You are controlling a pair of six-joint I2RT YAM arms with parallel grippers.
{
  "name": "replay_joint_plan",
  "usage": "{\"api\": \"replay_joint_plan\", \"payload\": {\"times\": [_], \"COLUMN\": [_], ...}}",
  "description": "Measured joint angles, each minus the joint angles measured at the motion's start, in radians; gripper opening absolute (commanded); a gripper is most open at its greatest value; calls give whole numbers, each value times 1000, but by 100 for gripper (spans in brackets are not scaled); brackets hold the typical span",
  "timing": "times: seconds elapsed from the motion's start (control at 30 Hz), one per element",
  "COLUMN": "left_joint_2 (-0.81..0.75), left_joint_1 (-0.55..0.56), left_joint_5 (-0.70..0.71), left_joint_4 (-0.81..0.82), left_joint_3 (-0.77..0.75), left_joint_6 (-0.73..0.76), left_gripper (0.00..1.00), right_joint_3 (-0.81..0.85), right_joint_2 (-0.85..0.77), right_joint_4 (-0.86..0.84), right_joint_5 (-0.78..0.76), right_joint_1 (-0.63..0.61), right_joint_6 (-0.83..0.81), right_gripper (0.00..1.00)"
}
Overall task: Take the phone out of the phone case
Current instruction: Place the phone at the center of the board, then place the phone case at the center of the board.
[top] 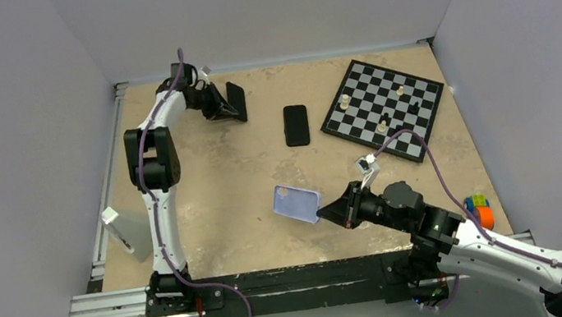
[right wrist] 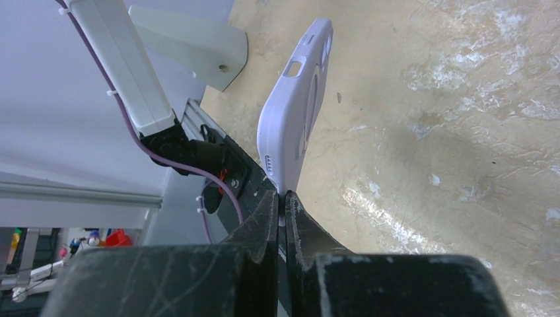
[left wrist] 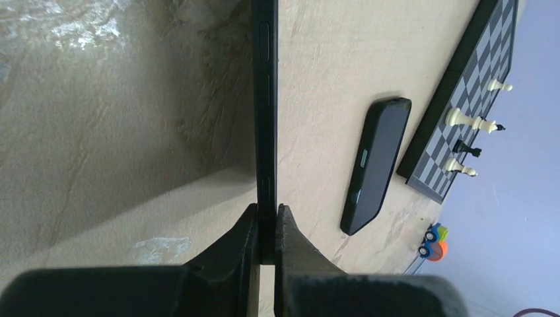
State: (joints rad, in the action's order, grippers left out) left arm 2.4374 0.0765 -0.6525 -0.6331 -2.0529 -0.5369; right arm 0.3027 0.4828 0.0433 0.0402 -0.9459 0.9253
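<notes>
My left gripper [top: 222, 107] is shut on a black phone [top: 236, 101] at the far left of the table and holds it on edge. In the left wrist view the phone's thin side [left wrist: 265, 99] runs straight up from between the pinching fingers [left wrist: 266, 218]. My right gripper [top: 327, 214] is shut on one end of the pale lavender phone case [top: 296, 203], lifted over the near middle of the table. The right wrist view shows the case's back [right wrist: 290, 125] with a ring and a camera cutout. No black screen shows in the case.
A second bare black phone [top: 296, 125] lies flat at the table's middle back, also in the left wrist view [left wrist: 376, 165]. A chessboard [top: 383, 108] with a few pieces sits back right. A small toy car [top: 478, 211] is at the right edge. A white box [top: 123, 230] stands at the left edge.
</notes>
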Motion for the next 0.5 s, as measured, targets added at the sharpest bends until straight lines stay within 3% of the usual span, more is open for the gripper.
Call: {"api": "replay_joint_plan", "payload": {"times": [0.17, 0.23, 0.5], "left_joint_2": [8, 8, 10], "left_joint_1": [-1, -1, -1], "left_joint_5": [17, 27, 116], "left_joint_4": [-28, -42, -136], "left_joint_3": [-24, -25, -117], "left_joint_6": [-4, -2, 54], "left_gripper": [34, 46, 51], "right_joint_3": [0, 0, 0], "right_joint_2": [0, 0, 2], "right_joint_4": [12, 12, 12], "right_joint_5": [-1, -1, 0], "right_joint_1": [0, 0, 0], "right_joint_6": [3, 6, 11], "right_gripper": [0, 0, 0]}}
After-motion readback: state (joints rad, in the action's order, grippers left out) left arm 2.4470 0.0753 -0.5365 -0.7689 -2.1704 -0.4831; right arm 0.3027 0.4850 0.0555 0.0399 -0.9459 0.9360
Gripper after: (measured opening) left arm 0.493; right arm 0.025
